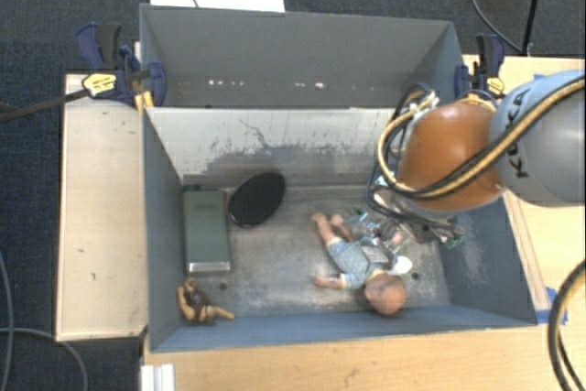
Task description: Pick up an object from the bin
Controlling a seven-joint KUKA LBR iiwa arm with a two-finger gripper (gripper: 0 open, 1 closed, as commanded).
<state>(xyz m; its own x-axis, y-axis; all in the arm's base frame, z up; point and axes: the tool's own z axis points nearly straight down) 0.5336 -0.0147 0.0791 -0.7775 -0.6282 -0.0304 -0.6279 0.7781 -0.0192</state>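
Observation:
A small doll (349, 260) in pale blue clothes lies at the front right of the bin floor, its bare head toward the front wall and its legs pointing back. My gripper (392, 233) hangs low under the arm's orange dome, right beside the doll's right side and just above its body. Whether it touches the doll is hidden by the gripper's own parts.
A black oval pad (255, 198) lies at the back middle, with a grey-green rectangular box (206, 228) along the left wall. A small brown toy figure (198, 304) sits in the front left corner. The arm and its cables cover the right side of the bin.

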